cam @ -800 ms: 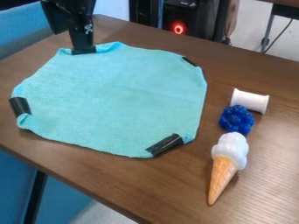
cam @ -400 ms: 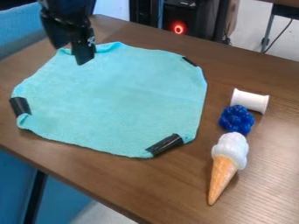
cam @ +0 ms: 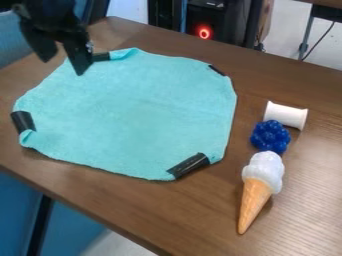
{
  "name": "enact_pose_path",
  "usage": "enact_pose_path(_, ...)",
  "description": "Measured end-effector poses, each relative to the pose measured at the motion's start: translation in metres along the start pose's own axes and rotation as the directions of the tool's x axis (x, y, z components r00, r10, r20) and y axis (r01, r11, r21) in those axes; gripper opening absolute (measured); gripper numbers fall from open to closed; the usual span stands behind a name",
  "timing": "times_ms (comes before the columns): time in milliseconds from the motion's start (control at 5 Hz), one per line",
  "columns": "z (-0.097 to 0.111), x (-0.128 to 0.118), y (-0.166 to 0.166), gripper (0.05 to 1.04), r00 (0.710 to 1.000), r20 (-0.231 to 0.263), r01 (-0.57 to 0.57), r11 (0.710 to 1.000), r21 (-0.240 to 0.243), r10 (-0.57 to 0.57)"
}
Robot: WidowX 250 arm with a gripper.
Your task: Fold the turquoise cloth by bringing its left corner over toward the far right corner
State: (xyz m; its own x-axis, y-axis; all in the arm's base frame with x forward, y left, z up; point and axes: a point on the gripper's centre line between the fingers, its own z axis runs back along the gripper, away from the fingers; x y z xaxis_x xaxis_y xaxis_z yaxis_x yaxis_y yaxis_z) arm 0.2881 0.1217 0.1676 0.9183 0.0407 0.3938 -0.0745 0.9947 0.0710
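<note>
Four black strips (cam: 189, 166) sat at the corners of the turquoise cloth (cam: 133, 110), already spread mostly flat on the wooden counter (cam: 167, 210) — only puckers near its corners were left unsmoothed. The hand (cam: 61, 57), fingers spread and holding nothing, hung by its upper-left corner. Rightward — clear of the cloth — lay a white spool (cam: 286, 115), blue berry cluster (cam: 270, 136) and toy ice-cream cone (cam: 259, 187).

One cloth (cam: 133, 110), spool (cam: 286, 115), cluster (cam: 270, 136), cone (cam: 255, 200); four tape strips (cam: 189, 165).
</note>
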Motion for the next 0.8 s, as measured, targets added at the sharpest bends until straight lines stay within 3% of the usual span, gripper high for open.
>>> enact_pose_path(200,0.003,-0.017,0.005,1.000,0.980,0.048,-0.193,0.981,0.013,0.192)
enact_pose_path(400,0.004,-0.033,0.013,1.000,0.940,0.092,-0.328,0.945,-0.016,0.328)
enact_pose_path(800,-0.005,-0.053,0.022,1.000,0.928,0.138,-0.343,0.938,-0.055,0.347)
